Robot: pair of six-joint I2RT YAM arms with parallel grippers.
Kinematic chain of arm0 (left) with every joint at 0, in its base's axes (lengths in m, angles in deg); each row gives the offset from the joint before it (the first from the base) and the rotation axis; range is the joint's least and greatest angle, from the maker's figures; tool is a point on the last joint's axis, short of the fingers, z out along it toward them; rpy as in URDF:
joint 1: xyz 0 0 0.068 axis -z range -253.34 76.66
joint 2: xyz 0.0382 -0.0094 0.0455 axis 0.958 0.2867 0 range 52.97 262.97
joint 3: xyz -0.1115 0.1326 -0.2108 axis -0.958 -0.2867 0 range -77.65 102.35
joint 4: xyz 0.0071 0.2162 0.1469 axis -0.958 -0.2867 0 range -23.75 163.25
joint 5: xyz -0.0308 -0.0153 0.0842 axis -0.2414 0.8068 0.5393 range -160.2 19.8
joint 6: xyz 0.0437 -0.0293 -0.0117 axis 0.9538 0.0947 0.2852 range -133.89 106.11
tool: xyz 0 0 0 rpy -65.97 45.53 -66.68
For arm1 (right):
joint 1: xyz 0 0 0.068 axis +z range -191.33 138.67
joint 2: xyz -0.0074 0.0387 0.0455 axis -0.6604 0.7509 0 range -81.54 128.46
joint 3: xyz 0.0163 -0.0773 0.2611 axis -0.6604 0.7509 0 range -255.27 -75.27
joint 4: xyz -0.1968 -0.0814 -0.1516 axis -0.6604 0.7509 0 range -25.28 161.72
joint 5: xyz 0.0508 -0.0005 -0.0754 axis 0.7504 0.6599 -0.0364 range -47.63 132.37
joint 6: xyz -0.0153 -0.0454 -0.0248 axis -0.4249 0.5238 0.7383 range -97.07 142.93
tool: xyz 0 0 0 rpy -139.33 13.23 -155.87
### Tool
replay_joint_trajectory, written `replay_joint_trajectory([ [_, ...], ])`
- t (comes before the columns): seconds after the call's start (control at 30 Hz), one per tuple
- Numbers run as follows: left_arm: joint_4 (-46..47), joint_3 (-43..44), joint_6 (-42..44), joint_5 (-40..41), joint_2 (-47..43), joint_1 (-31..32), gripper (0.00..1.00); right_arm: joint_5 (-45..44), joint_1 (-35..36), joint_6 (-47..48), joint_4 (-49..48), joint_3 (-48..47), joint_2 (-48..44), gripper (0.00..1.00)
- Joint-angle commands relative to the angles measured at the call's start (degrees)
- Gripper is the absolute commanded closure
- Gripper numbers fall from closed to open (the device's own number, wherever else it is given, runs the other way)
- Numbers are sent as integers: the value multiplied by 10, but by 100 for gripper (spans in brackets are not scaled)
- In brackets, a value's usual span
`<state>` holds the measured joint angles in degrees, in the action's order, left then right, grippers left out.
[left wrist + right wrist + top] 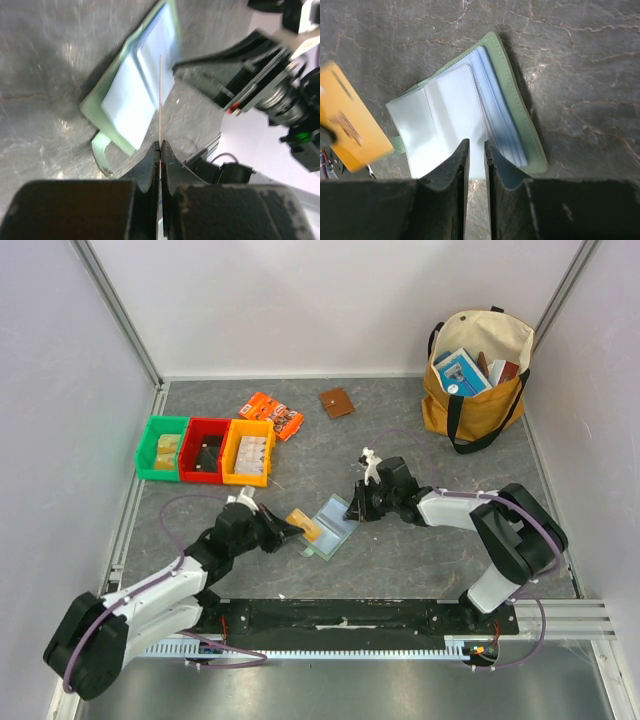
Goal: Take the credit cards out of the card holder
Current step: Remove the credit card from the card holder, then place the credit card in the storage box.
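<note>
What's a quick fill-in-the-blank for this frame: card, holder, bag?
The left gripper pinches a card coloured ___.
The card holder lies ___ on the table.
The tote bag stands in the table's far ___ corner.
Missing: orange; open; right.

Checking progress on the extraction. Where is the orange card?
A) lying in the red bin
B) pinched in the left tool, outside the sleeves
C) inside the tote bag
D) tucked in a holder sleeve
B: the left tool pinches the orange card by its edge, beside the open card holder, not in its sleeves.
</note>
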<state>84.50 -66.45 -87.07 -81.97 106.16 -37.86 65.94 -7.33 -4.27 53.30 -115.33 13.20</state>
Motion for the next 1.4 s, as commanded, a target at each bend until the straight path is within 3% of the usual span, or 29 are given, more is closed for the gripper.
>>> replay_joint_trajectory([
  [0.0,-59,43,68,-43,-47,-90,98,-27,-1,18,60,-17,-56,74],
  [0.23,-68,110,137,-171,-41,-283,98,-44,-1,23,83,-3,-146,61],
  [0.43,-56,160,154,-223,-7,-438,98,-83,-1,38,127,8,-211,34],
  [0.67,-46,235,180,-203,66,-594,98,-123,-1,74,159,17,-261,15],
  [0.83,-46,292,231,-148,146,-652,98,-144,-1,77,159,26,-278,9],
  [1.0,-41,365,254,-171,265,-708,98,-147,-1,75,155,38,-285,7],
  [1.37,-23,472,252,-176,449,-714,98,-154,-1,84,146,41,-272,6],
])
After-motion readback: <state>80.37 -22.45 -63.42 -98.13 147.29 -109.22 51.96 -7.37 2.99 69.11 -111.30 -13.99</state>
